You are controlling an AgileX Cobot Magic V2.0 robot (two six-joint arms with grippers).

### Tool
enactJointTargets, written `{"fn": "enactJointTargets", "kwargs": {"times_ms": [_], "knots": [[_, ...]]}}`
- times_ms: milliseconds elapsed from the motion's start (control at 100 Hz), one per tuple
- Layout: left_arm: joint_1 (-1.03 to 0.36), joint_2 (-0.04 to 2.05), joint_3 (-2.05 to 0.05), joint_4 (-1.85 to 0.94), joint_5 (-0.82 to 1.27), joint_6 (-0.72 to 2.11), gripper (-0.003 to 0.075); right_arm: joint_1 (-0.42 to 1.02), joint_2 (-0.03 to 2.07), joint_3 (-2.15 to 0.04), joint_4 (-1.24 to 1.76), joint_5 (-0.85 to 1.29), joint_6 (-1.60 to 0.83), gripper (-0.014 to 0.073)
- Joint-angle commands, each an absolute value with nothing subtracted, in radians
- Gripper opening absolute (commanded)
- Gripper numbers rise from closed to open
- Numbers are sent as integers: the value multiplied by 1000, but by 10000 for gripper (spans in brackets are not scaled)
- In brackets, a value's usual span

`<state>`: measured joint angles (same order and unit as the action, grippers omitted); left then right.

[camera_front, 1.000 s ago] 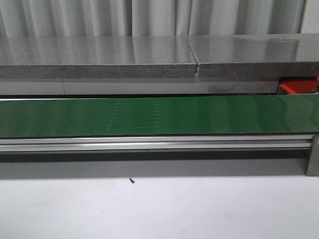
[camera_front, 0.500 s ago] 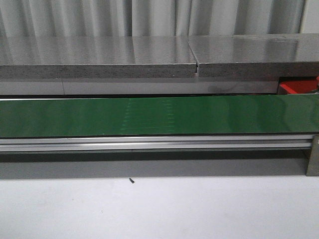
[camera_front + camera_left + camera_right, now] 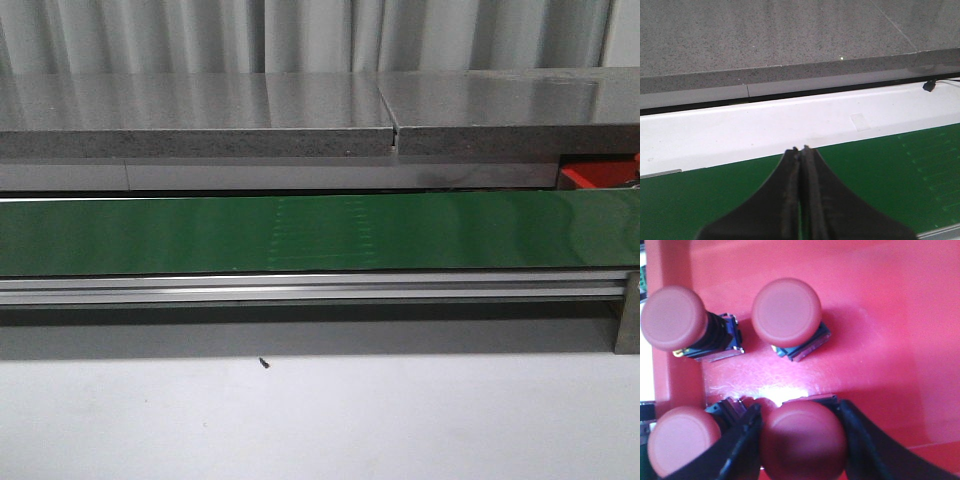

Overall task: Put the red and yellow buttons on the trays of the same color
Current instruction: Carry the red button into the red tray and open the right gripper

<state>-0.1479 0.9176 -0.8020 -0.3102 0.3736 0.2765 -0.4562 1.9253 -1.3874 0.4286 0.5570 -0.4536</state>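
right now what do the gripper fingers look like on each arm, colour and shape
Only the fingers show, in the wrist views. The left gripper has matte black fingers, broad at the base and tapering in a curve to thin tips, with ribbed dark inner pads. The right gripper has the same black, curved, tapering fingers. No markings or arm links are visible.

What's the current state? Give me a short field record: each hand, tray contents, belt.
left hand: shut, empty, over the green belt
right hand: fingers on either side of a red button, over the red tray
buttons in tray: three other red buttons in view, one at
belt in front view: no buttons seen on it
yellow tray: not in view
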Motion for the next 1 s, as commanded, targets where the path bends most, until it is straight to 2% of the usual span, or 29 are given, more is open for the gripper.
{"fn": "enactJointTargets", "kwargs": {"times_ms": [0, 60, 130, 180, 300, 350, 440, 730, 990], "knots": [[-154, 891, -831, -328, 299, 276, -19, -464, 1895, -1422, 466, 512, -454, -106], [-154, 891, -831, -328, 299, 276, -19, -464, 1905, -1422, 484, 522, -454, -89], [-154, 885, -831, -328, 299, 276, -19, -464, 1911, -1422, 489, 523, -454, -22], [-154, 883, -831, -328, 299, 276, -19, -464, 1911, -1422, 489, 523, -454, 68], [-154, 883, -831, -328, 299, 276, -19, -464, 1911, -1422, 489, 509, -454, 385], [-154, 883, -831, -328, 299, 276, -19, -464, 1911, -1422, 489, 508, -454, 492], [-154, 883, -831, -328, 299, 276, -19, -464, 1910, -1422, 489, 511, -454, 608], [-154, 883, -831, -328, 299, 276, -19, -464, 1879, -1422, 468, 542, -455, 605], [-154, 883, -831, -328, 299, 276, -19, -464, 1742, -1418, 419, 539, -456, 599]]}}
